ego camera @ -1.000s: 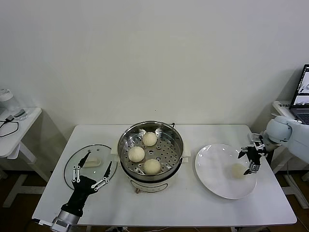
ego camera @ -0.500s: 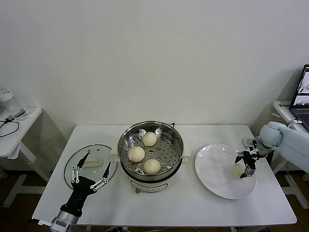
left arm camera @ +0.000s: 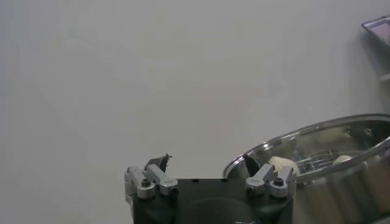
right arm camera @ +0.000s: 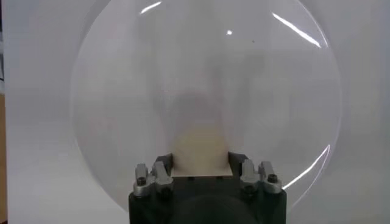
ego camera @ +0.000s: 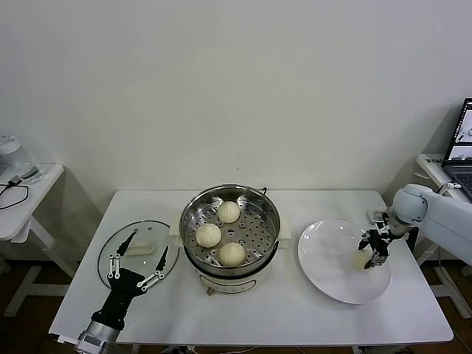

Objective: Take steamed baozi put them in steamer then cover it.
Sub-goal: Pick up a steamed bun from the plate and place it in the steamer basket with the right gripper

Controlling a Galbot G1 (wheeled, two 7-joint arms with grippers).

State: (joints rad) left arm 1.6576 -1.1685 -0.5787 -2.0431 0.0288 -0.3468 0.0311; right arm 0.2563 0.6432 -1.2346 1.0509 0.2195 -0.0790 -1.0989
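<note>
Right hand point(ego camera: 372, 251) pinches the last cream-white domed baozi bun point(ego camera: 361, 259) on the flat white plate point(ego camera: 332, 276). Three buns sit in the shiny round steel steamer point(ego camera: 231, 223) mid-table point(ego camera: 295, 317). Left hand point(ego camera: 140, 262), fingers spread, hovers by the clear glass lid point(ego camera: 138, 251)

Count of everything on the white table point(ego camera: 258, 310)

Four steamed baozi: three sit on the perforated tray of the one steamer point(ego camera: 193, 221), at 12 point(ego camera: 228, 212), 9 point(ego camera: 209, 235) and 6 o'clock point(ego camera: 232, 254); the fourth point(ego camera: 361, 259) lies on the single white plate point(ego camera: 324, 258), near its 3 o'clock edge. One cover point(ego camera: 122, 269) lies at the steamer's 9 o'clock. Two grippers show: the left gripper point(ego camera: 138, 257) and the right gripper point(ego camera: 371, 251).
</note>
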